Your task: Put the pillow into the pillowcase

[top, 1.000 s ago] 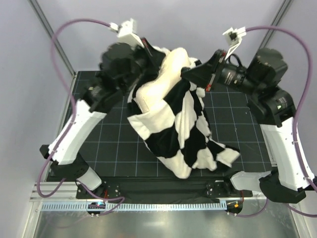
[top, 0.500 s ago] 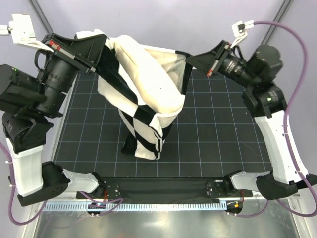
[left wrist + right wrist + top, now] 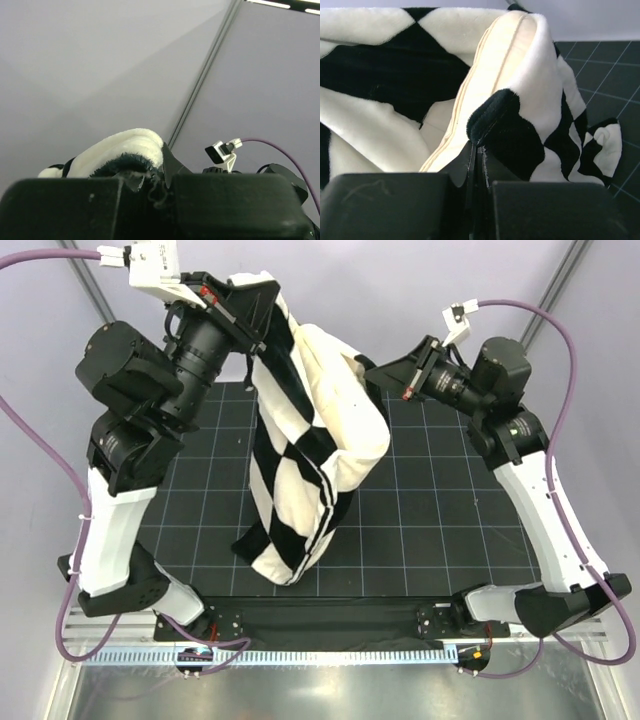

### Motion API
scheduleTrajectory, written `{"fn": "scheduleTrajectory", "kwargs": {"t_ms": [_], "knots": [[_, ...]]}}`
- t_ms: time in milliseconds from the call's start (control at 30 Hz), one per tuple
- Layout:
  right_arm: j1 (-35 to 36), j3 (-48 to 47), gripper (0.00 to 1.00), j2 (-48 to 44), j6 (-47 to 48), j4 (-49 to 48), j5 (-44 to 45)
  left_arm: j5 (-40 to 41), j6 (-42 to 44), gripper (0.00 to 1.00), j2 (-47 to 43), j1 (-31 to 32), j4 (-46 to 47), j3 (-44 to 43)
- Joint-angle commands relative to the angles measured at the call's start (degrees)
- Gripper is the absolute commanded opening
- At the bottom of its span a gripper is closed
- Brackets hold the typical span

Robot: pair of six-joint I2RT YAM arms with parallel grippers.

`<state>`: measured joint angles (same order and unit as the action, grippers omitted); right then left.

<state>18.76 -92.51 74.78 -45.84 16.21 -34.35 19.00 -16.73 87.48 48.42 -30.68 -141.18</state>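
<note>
The black-and-white checked pillowcase [image 3: 295,480] hangs above the mat, held up by both grippers at its open top edge. The cream pillow [image 3: 345,410] sits inside it, its upper part showing in the opening. My left gripper [image 3: 262,302] is raised high at the back left, shut on the pillowcase rim [image 3: 125,152]. My right gripper [image 3: 375,372] is shut on the opposite rim [image 3: 495,112], with the pillow's seamed edge [image 3: 490,75] just beside its fingers. The pillowcase's lower end hangs near the mat's front.
A black gridded mat [image 3: 440,510] covers the table. Grey walls and a frame post [image 3: 200,85] stand behind. Purple cables [image 3: 560,350] loop from both wrists. A metal rail [image 3: 320,655] runs along the near edge.
My left arm has swung up and left, lifting the pillowcase rim higher. The pillowcase now hangs longer and narrower, with the pillow sunk deeper. My right gripper shifted slightly left and down.
</note>
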Motion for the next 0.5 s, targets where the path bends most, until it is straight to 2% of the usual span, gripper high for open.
{"fn": "scheduleTrajectory", "kwargs": {"t_ms": [0, 100, 167, 267, 300, 400, 467], "knots": [[-2.1, -4.8, 0.04, -4.4, 5.4, 2.5, 6.2, -7.7, -1.3, 0.0, -2.2, 0.3, 23.2, 2.0], [-6.9, -7.0, 0.04, -5.3, 7.5, 6.6, 6.8, -11.9, -6.1, 0.01, 3.4, 0.4, 24.4, 2.1], [-13.3, -8.6, 0.04, -5.7, 7.5, 7.0, 4.4, -14.1, -10.5, 0.01, 8.8, 0.5, 27.7, 1.8], [-21.9, -14.1, 0.04, -5.6, 6.8, 7.1, 1.3, -18.0, -15.4, 0.0, 15.7, 2.4, 29.4, -3.9], [-23.8, -18.0, 0.04, -5.4, 6.6, 7.4, 0.2, -18.4, -16.3, 0.0, 19.5, 2.9, 29.4, -8.2], [-27.2, -24.5, 0.04, -4.2, 4.6, 5.3, -0.9, -18.8, -20.0, 0.01, 21.7, 4.2, 33.0, -9.7], [-27.2, -26.0, 0.04, -1.9, -3.4, 0.5, -6.8, -17.9, -19.5, 0.0, 19.8, 4.2, 33.1, -8.0]]}}
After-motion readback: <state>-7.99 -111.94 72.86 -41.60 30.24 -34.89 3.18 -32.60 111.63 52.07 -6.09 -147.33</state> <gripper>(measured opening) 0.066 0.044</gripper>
